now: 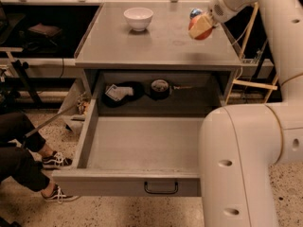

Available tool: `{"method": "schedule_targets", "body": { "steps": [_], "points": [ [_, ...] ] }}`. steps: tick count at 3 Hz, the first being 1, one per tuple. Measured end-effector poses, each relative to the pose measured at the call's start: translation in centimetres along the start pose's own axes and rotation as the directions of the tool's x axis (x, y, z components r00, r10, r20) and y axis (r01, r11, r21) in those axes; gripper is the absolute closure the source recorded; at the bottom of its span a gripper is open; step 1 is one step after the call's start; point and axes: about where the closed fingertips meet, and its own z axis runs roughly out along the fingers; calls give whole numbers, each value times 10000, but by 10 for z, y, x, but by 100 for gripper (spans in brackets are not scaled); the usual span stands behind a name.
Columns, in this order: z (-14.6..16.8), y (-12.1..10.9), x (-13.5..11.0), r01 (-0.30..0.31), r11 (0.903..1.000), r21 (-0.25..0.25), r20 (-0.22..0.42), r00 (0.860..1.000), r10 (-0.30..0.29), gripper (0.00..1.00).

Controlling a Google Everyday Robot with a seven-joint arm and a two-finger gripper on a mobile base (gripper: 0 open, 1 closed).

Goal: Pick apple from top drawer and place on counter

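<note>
The gripper [200, 26] is shut on the red-orange apple [199, 31] and holds it above the right side of the grey counter [156, 41], a little over the surface. The arm reaches in from the upper right. The top drawer [142, 145] is pulled fully open below the counter, with its flat front panel and black wire handle [161, 188] near the bottom. The drawer's floor shows nothing at the front.
A white bowl [138, 18] stands at the counter's back left. A small blue object [195, 13] lies behind the apple. Dark items [137, 90] lie in the back of the drawer. The robot's white body [241, 164] fills the lower right. A person's legs and shoes [28, 160] are at the left.
</note>
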Motion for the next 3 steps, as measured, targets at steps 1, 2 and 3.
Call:
{"method": "schedule_targets", "body": {
  "steps": [1,2,3],
  "points": [
    [33,5,23,-63,9997,-248,-859,9963,42,100],
    [35,6,25,-72,9996,-280,-901,9959,46,82],
    [35,6,25,-72,9996,-281,-902,9959,46,58]
  ]
}}
